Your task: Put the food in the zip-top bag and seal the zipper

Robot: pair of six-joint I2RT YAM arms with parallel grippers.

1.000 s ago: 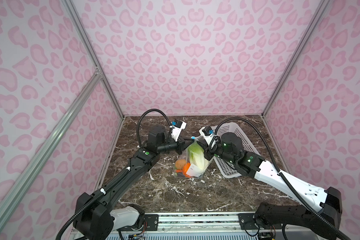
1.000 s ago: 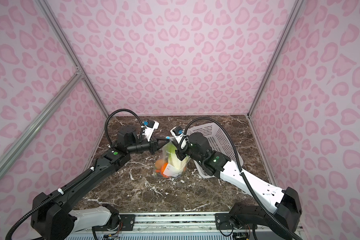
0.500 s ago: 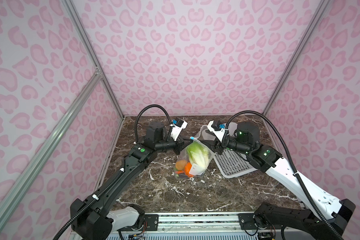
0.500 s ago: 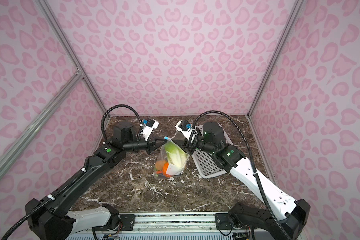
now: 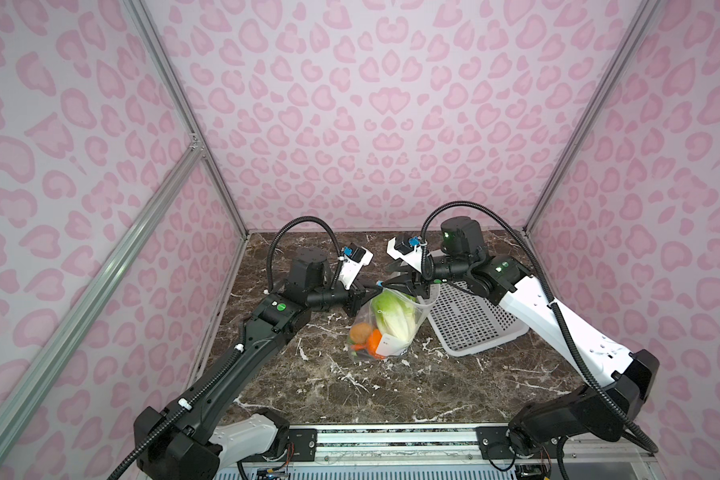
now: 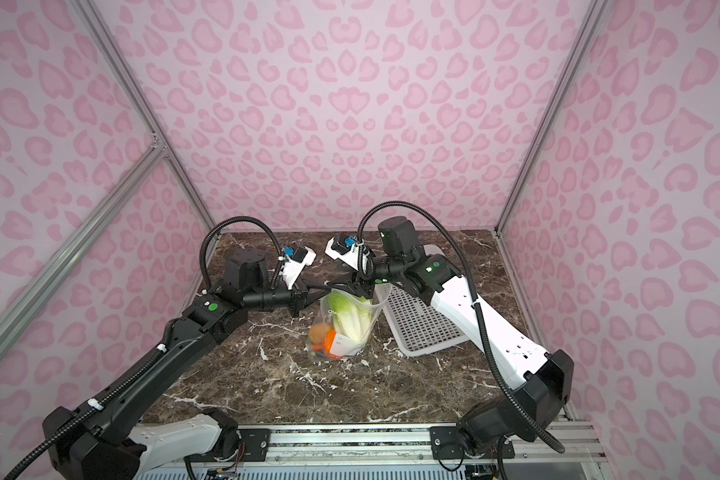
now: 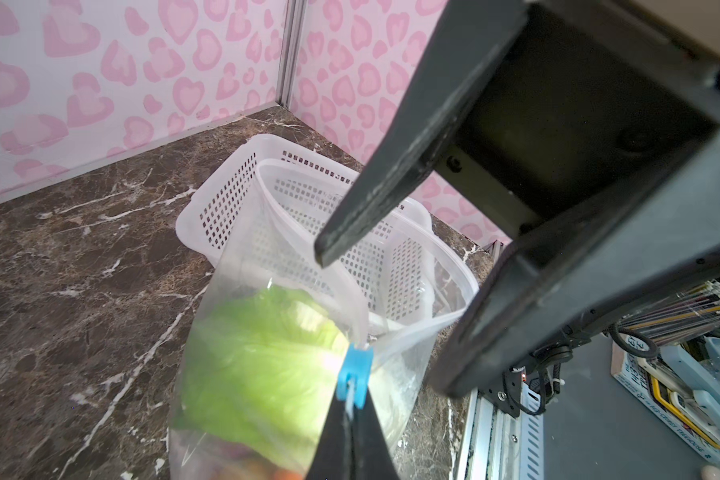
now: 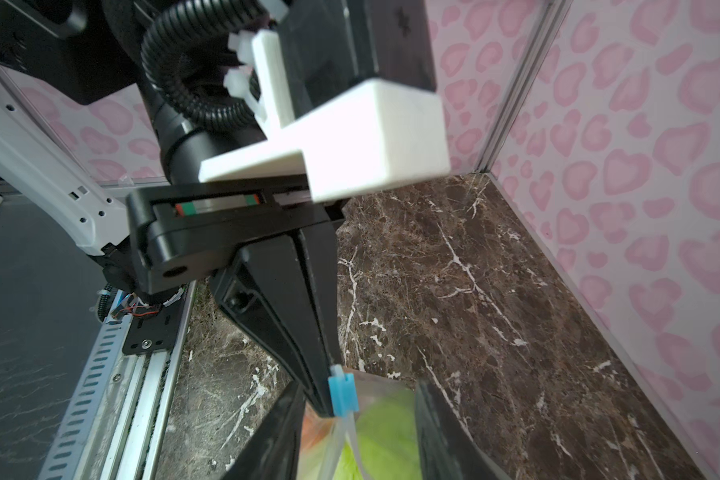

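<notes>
The clear zip-top bag (image 5: 391, 332) (image 6: 341, 332) hangs upright, its bottom on the marble. The food inside shows as green cabbage (image 5: 393, 318) (image 7: 262, 361) and orange pieces (image 5: 366, 338). My left gripper (image 5: 368, 286) (image 7: 352, 401) is shut on the zipper (image 7: 416, 332) strip just behind the blue slider (image 7: 354, 372) (image 8: 342, 395). The bag's mouth gapes open beyond the slider. My right gripper (image 5: 400, 282) (image 8: 358, 386) is open; its fingers (image 8: 437, 428) stand either side of the bag's top at the slider, not touching it.
A white perforated basket (image 5: 470, 324) (image 7: 225, 199) sits right of the bag, under the right arm. Pink patterned walls close in the back and both sides. A metal rail (image 5: 391, 440) runs along the front edge.
My right gripper opened, drew back to the right away from the bag, then came back left to the slider. The left gripper kept its hold.
</notes>
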